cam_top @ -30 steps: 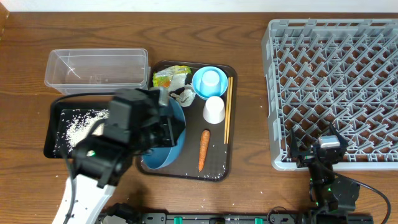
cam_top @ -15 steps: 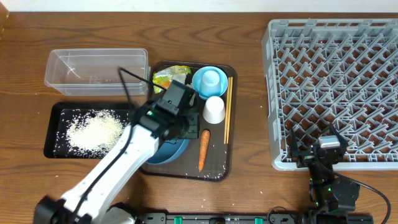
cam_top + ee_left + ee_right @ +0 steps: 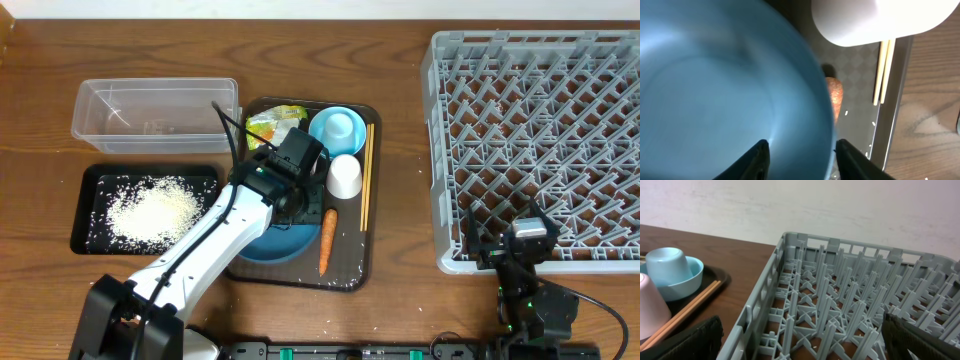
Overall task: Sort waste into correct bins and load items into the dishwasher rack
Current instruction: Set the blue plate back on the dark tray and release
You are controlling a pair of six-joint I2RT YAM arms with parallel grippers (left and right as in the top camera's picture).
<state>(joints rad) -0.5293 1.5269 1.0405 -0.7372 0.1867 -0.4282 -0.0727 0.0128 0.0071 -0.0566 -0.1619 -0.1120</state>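
The blue plate lies on the brown serving tray and fills the left wrist view. My left gripper is open, its fingers either side of the plate's rim. The carrot, white cup, chopsticks, light-blue bowl, yellow-green wrapper and partly hidden tissue are on that tray. White rice lies in the black tray. My right gripper is open by the grey rack.
The clear tub stands behind the black tray and holds nothing I can make out. A few stray rice grains lie on the brown tray near the carrot. The right wrist view also shows the bowl and the chopsticks.
My left arm swung right from over the black tray to the brown tray. The plate went from tilted in the grip to lying flat. The rice heap is now uncovered.
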